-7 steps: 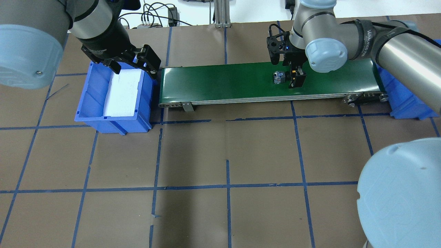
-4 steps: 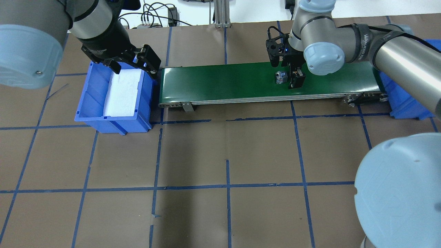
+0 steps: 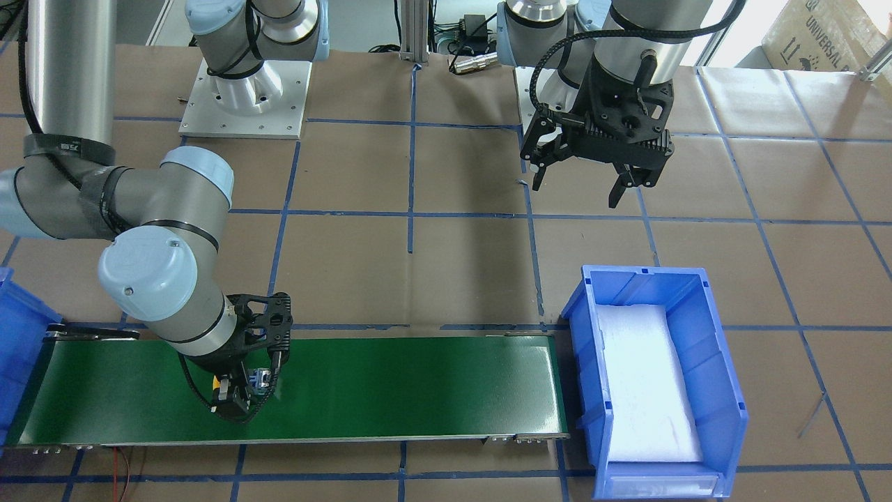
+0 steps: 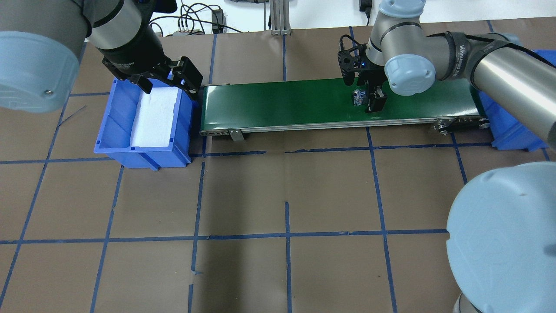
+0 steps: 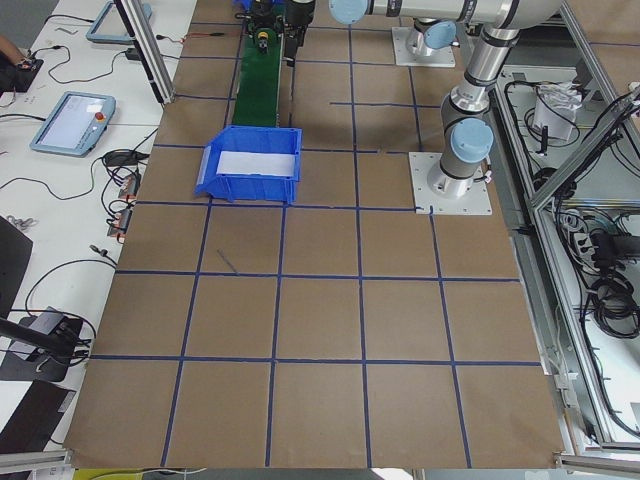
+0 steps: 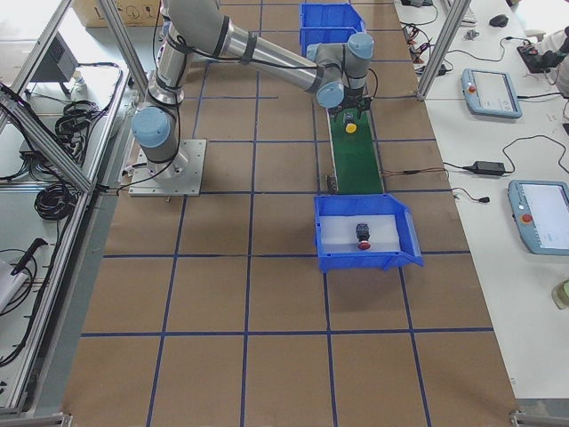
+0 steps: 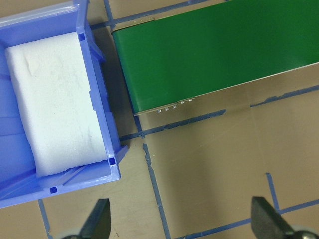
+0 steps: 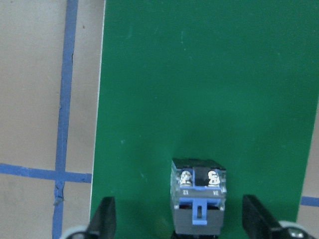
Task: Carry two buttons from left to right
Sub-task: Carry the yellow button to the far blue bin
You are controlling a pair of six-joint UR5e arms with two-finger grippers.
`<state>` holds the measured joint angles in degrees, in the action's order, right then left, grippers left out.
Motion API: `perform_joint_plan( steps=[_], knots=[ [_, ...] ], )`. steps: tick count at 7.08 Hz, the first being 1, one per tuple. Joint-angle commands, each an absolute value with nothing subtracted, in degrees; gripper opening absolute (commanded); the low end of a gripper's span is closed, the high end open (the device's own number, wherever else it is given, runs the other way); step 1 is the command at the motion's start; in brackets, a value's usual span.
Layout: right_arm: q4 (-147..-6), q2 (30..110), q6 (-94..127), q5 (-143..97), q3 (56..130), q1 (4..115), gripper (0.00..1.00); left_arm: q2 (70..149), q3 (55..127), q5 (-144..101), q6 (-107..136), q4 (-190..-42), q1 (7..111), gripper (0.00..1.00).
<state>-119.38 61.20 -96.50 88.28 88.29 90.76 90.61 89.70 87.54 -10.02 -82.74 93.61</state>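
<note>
- While the right gripper [image 8: 179, 224] stands low over the green conveyor belt [image 4: 282, 104], its jaws are spread wide. One jaw stands on each side of the yellow button [image 8: 198, 194], with a strip of belt showing on both sides.
- The yellow button lies on its side on the belt's right half. The right wrist view shows its grey rear block with two screw terminals and a blue clip. The exterior right view shows its yellow cap turned toward the belt's right end.
- The red button [image 6: 363, 236] lies on a white foam pad [image 6: 342, 233] inside the right blue bin [image 6: 364, 261] at the belt's right end, well apart from both grippers.
- The left gripper [image 7: 182, 226] hangs raised over the brown paper table cover [image 4: 286, 182], its fingers parted wide and holding nothing.
- Near it, just off the belt's left end, sits the left blue bin [image 4: 108, 130], lined with a white foam sheet [image 4: 156, 117].
</note>
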Motion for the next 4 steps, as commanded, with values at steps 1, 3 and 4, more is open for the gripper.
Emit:
perform_joint_plan(
  steps=[1,3,4],
  knots=[
    [-119.5,61.3,-96.5,88.0,88.0,89.8,0.34,90.7,89.6,87.5,-10.0,-82.7,93.6,1.00],
    [-119.2,61.3,-96.2,87.5,87.5,88.3,0.08,90.6,89.6,87.5,-10.0,-82.7,93.6,1.00],
    [-119.2,61.6,-95.2,86.4,86.5,88.2,0.08,90.6,89.6,87.5,-10.0,-82.7,93.7,1.00]
  ],
)
